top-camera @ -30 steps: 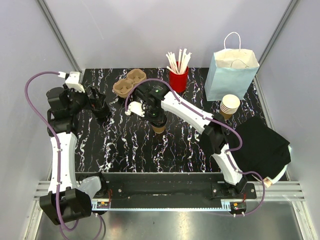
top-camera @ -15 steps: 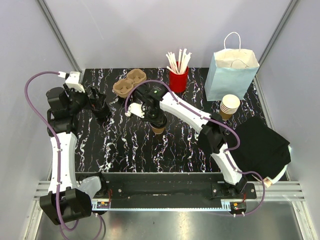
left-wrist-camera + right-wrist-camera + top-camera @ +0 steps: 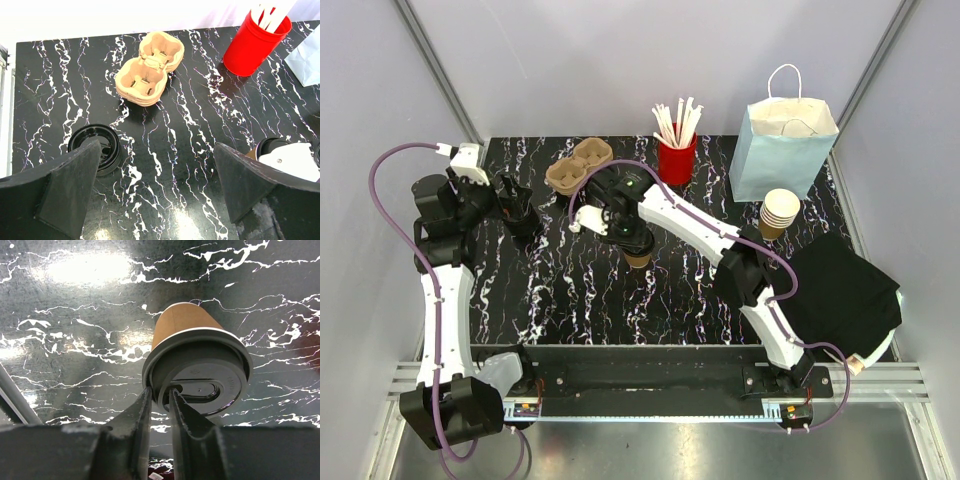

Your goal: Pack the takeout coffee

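The takeout coffee [image 3: 639, 259] is a small tan-brown paper cup [image 3: 182, 322] with a black lid [image 3: 200, 371], standing upright mid-table. My right gripper [image 3: 628, 238] hovers over it. In the right wrist view its fingertips [image 3: 159, 390] sit astride the lid's near rim, one outside and one in the lid's recess, a narrow gap apart. My left gripper [image 3: 156, 145] hangs wide open over the table at the back left, holding nothing. The pale blue paper bag [image 3: 782, 150] stands open at the back right.
A stack of black lids [image 3: 107, 137] lies under my left finger. A cardboard cup carrier [image 3: 578, 165] and a red cup of white sticks [image 3: 677, 158] stand at the back. Nested brown cups [image 3: 780, 212] sit by the bag, and a black cloth [image 3: 845, 295] lies on the right.
My right wrist has stayed nearly still over the cup. The cup has stayed put, and the left arm has not moved.
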`<action>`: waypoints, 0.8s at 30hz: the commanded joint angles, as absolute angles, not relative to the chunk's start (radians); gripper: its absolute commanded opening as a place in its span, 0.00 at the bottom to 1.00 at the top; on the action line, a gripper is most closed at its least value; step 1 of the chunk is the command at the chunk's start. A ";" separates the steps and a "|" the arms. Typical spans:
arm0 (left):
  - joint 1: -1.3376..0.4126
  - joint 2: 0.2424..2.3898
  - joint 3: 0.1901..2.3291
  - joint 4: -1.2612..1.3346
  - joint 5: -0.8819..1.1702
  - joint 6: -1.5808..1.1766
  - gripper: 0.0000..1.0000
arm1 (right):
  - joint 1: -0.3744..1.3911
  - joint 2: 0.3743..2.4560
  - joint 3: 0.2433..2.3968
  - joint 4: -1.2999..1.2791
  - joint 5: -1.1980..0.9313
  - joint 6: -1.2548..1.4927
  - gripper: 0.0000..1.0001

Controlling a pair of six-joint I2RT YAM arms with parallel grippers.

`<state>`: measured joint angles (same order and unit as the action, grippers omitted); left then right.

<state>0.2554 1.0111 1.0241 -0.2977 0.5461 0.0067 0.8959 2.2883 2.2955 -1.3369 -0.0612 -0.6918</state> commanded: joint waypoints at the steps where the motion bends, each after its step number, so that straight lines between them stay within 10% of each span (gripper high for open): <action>1: 0.261 1.005 1.020 -0.249 0.572 0.003 0.99 | 0.907 2.293 2.348 -1.629 -0.037 -0.707 0.28; 9: 0.261 1.014 1.020 -0.247 0.583 0.003 0.99 | 0.907 2.228 2.439 -1.631 -0.028 -0.698 0.38; 17: 0.259 1.034 1.020 -0.245 0.670 -0.025 0.99 | 0.861 2.117 2.441 -1.625 -0.061 -0.666 0.75; 24: 0.110 1.097 1.031 -0.256 0.729 0.034 0.99 | 0.677 1.852 2.048 -1.321 -0.273 -0.601 0.92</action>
